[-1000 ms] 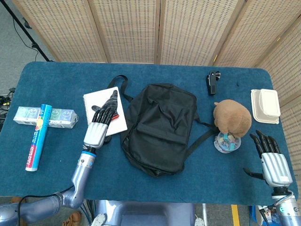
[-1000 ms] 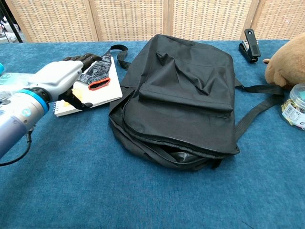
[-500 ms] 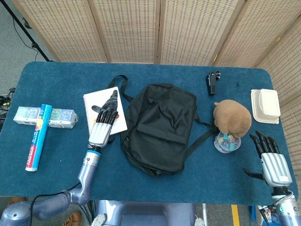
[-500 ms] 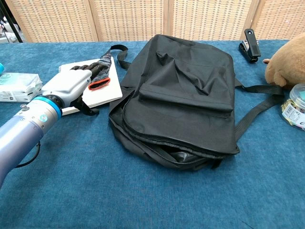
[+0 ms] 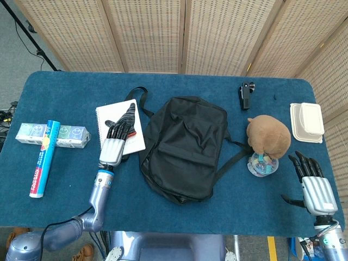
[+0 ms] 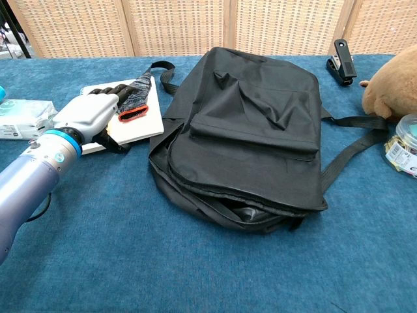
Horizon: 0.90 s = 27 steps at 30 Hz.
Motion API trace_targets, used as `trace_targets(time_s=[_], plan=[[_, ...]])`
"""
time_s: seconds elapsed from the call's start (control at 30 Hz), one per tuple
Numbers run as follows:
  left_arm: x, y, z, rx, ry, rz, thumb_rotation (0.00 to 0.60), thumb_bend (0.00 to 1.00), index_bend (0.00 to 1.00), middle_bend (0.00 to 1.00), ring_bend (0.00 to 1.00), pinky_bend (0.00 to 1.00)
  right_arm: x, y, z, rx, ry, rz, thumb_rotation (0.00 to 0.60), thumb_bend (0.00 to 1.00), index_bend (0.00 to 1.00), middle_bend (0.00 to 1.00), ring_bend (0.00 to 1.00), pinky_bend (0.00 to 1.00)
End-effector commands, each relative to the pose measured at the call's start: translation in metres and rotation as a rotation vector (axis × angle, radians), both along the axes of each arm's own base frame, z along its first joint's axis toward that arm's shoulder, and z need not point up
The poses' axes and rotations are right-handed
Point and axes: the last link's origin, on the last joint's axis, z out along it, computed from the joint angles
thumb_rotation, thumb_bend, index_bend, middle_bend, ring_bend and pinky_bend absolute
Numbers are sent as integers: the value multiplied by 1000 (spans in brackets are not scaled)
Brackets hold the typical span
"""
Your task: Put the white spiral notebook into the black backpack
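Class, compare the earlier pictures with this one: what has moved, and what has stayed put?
The left hand on the notebook has shifted slightly left, its arm swinging inward. The notebook barely moved. The backpack, right hand and plush toy stayed put.

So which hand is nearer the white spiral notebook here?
Left. The left hand lies on the white spiral notebook, fingers over its cover. The right hand is at the table's far right edge, beyond the black backpack.
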Motion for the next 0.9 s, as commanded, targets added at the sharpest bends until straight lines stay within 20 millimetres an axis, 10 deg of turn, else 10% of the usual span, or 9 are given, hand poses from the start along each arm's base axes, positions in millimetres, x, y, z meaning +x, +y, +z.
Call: trace_targets(time_s=[0.03, 0.67, 0.9], plan=[[-4, 3, 3, 8, 5, 5, 600, 253, 0, 0, 0, 0, 0, 0, 0, 1, -1, 0, 600, 0, 0, 0, 0, 0], [-30, 23, 28, 137, 45, 25, 600, 368, 4, 1, 61, 224, 0, 1, -3, 21, -6, -4, 600, 0, 0, 0, 0, 0], [-38, 26, 40, 187, 70, 6, 600, 388, 240, 183, 220, 337, 1, 1, -4, 26, -11, -4, 600, 0, 0, 0, 0, 0]])
